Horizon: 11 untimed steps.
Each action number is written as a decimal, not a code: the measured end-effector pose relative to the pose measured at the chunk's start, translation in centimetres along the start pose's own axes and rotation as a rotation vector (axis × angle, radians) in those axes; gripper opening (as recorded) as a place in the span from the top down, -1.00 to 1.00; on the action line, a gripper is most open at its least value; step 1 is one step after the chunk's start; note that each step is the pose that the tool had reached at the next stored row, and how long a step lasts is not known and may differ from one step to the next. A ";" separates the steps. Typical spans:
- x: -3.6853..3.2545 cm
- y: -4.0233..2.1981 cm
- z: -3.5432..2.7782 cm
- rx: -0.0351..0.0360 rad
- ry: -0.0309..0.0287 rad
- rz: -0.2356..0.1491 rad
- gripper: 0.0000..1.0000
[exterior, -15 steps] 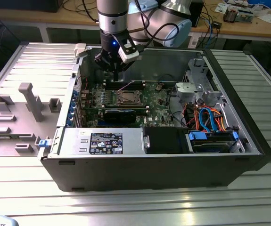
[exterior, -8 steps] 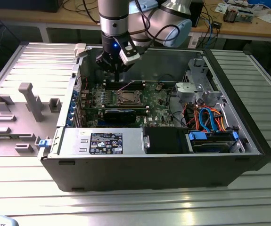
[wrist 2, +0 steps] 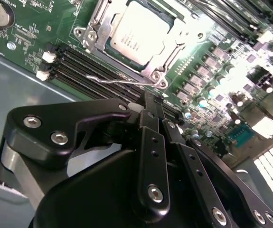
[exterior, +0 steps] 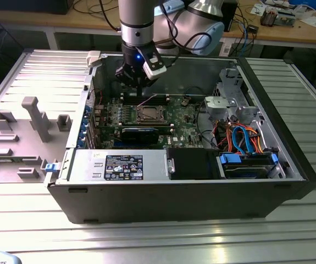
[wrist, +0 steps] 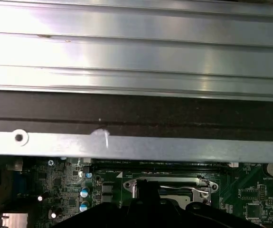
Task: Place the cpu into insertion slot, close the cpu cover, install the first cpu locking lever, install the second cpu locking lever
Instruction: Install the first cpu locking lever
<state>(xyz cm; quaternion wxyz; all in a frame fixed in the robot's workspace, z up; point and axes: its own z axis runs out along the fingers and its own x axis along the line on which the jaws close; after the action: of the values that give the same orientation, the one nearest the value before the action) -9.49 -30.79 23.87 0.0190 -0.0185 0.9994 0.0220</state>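
Since the case [exterior: 281, 137] is open-topped, the clenched gripper [exterior: 139, 88] has free room, upper centre of the exterior view. Dull silver cpu [wrist 2: 136, 35] sits framed by the cpu cover [wrist 2: 180, 42].

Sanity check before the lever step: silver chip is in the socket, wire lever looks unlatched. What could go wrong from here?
1. The black claw hangs close to the thin silver wire lever, which looks unlatched above the long black memory slots; a slip might scrape those slots or bend the wire.
2. The silver metal cover frame sits over the square silver-grey chip, apparently unclamped; an uneven push could shift it.
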 end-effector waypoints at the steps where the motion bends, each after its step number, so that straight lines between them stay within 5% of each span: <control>1: -0.13 0.00 0.09 0.0001 0.0001 0.000 0.79; 11: -0.76 -0.01 0.63 0.0045 0.0002 0.000 0.79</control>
<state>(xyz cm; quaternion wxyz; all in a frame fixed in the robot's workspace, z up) -8.71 -30.75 23.27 0.0190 -0.0186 0.9995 0.0198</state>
